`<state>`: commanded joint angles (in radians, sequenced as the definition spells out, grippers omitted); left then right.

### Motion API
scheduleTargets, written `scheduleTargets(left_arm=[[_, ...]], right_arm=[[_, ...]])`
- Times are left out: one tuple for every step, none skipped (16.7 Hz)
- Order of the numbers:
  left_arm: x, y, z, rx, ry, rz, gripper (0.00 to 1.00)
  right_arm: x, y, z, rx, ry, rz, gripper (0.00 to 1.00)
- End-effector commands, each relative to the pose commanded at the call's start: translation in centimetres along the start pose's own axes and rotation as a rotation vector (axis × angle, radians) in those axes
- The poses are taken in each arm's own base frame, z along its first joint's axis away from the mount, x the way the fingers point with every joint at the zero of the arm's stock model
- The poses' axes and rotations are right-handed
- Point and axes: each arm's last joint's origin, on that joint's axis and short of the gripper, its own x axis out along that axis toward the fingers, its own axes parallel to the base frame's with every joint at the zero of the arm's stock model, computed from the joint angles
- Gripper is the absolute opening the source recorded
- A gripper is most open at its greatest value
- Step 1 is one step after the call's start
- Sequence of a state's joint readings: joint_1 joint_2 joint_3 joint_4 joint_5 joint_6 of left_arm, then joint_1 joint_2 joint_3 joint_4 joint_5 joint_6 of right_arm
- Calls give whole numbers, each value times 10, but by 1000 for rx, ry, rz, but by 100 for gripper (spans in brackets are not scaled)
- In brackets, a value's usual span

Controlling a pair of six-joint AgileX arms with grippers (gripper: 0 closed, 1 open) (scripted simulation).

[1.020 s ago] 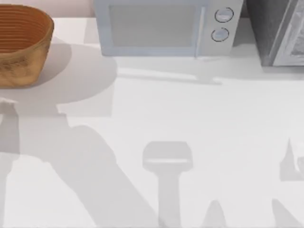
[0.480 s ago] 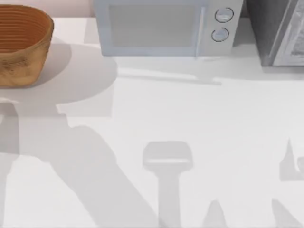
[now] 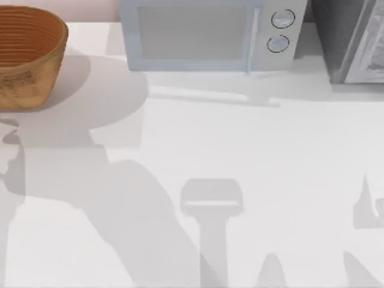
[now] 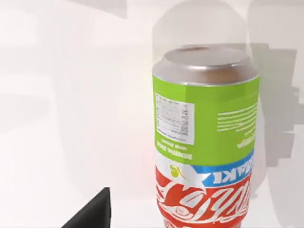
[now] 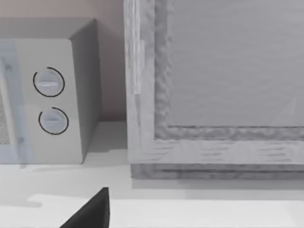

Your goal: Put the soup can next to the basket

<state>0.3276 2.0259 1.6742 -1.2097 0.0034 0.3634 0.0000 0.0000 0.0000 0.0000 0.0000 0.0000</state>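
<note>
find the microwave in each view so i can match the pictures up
top view: the microwave stands at the back of the table, near the middle, its two dials at its right end.
right wrist view: the microwave's dial end, close up.
left wrist view: faces the soup can instead.
shared landmark: the grey textured box standing beside the dial end.

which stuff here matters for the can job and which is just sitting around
For the job:
- soup can, close in the left wrist view
- basket, top view's far left corner

Just there:
- microwave, at the back
- grey cabinet, back right
- white table
</note>
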Motion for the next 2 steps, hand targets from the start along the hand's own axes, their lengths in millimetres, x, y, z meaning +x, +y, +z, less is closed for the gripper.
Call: scheduleTargets(left_arm=[[-1,0,1,-7,5,-1,100],[-2,0,1,-10,7,-2,100]], right_arm=[[0,0,0,0,0,0,100],[0,0,0,0,0,0,100]])
